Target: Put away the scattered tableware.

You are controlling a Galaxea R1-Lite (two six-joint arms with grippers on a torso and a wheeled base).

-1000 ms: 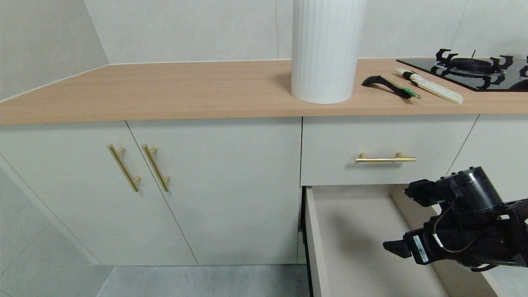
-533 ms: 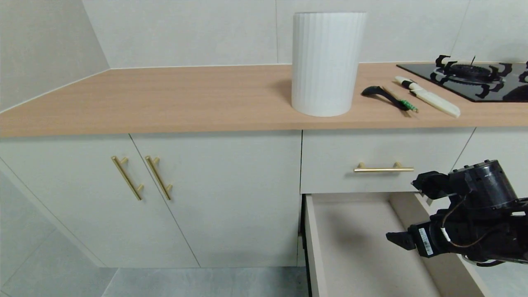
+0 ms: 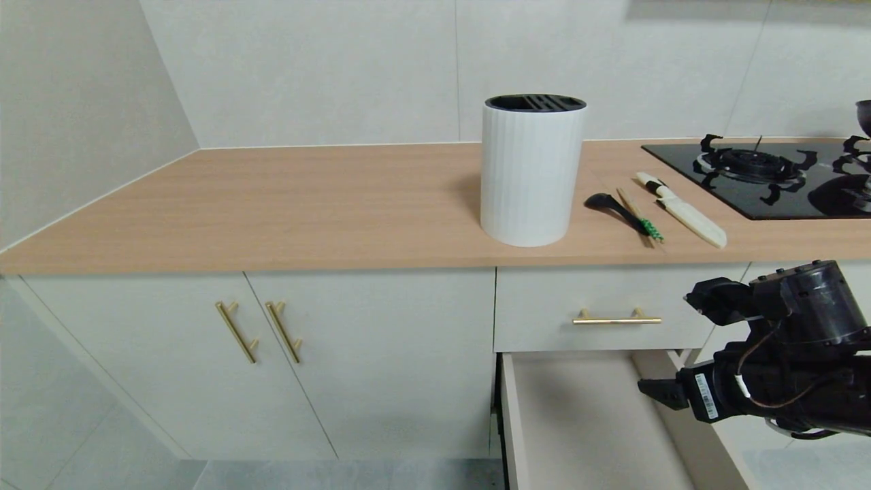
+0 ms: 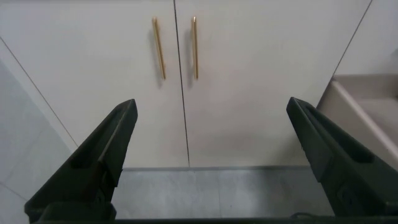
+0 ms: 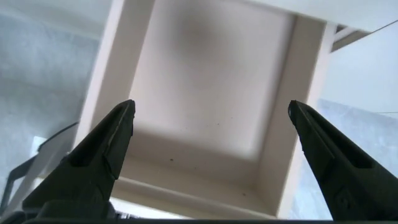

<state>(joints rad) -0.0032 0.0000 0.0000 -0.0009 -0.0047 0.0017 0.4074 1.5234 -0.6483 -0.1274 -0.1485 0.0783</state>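
Black spoon (image 3: 602, 203), chopsticks (image 3: 637, 213), knife (image 3: 682, 218): on surface (image 3: 306, 204), just right of white holder (image 3: 532, 173), awaiting stowage.
Drawer (image 3: 578, 422): below holder, open, likely to receive them.
Right jaws: spread wide, empty, above drawer.
Left jaws: wide, empty.

light: bright, even | shadow: soft beside white holder (image 3: 533, 177), dim inside drawer (image 3: 585, 422) | glare: reflections on hob (image 3: 789, 204)

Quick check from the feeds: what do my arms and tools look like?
Right arm: matte black, with a glossy cylindrical housing, a white barcode label and thin looping cables, one of them white. Right tool and left tool: each has two black, tapered, wedge-shaped fingers.
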